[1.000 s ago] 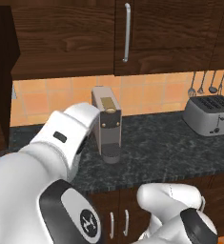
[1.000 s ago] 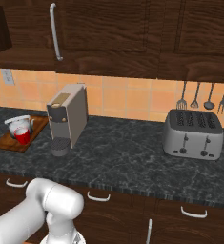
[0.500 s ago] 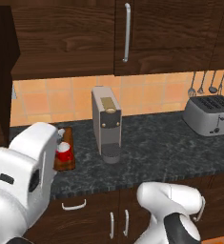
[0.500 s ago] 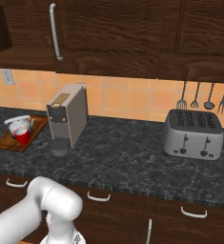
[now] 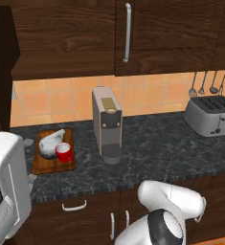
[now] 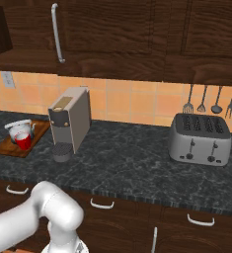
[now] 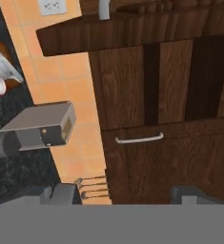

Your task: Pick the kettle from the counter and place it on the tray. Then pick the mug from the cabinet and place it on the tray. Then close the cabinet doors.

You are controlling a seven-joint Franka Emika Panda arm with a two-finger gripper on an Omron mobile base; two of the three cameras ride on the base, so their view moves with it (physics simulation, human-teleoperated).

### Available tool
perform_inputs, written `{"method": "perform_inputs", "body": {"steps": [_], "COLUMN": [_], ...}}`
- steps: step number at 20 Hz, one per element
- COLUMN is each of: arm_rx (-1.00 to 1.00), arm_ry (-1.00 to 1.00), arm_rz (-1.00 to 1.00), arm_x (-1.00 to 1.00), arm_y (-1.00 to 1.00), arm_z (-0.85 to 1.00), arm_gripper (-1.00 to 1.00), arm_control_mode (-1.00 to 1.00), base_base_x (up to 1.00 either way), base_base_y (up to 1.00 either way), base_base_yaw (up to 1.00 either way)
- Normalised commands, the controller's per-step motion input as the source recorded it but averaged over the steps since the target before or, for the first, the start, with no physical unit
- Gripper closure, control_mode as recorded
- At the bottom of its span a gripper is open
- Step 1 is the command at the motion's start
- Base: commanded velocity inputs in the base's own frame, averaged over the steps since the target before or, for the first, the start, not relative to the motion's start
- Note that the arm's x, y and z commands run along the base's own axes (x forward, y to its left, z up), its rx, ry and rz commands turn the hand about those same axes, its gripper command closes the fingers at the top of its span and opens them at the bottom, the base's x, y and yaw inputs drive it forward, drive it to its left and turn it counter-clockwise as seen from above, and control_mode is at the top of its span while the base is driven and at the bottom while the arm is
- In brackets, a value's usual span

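A boxy grey coffee machine (image 5: 107, 122) stands upright near the middle of the worktop, its back toward the orange tiled backsplash (image 5: 147, 93), with a round dark drip base at its foot. A silver four-slot toaster (image 6: 200, 138) sits well apart from it toward the right, also against the tiles. Above the toaster, four kitchen utensils (image 6: 209, 101) hang in a row on the wall: a fork-like one, then ladle or spoon shapes. A white wall socket (image 6: 8, 79) is set in the tiles at far left. Below the worktop run dark wood drawers with short curved silver handles (image 6: 102, 203).
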Motion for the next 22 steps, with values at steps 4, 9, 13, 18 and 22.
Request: {"method": "perform_inputs", "body": {"steps": [4,9,13,18,22], "arm_rx": [-0.01,-0.02,-0.02,0.00,0.00], "arm_ry": [-0.08,-0.09,-0.12,0.00,0.10], "arm_rz": [0.00,0.00,0.00,0.00,0.00], "arm_x": [-0.01,0.00,0.00,0.07,0.93], "arm_y": [0.41,0.43,0.41,0.60,0.71], "arm_z": [0.06,0.00,0.00,0.00,-0.01], "arm_gripper": [-1.00,-1.00,-1.00,-1.00,-1.00], "arm_control_mode": [-1.00,-1.00,-1.00,-1.00,-1.00], "base_base_x": [0.00,0.00,0.00,0.00,0.00], "base_base_y": [0.00,0.00,0.00,0.00,0.00], "base_base_yaw": [0.00,0.00,0.00,0.00,0.00]}}
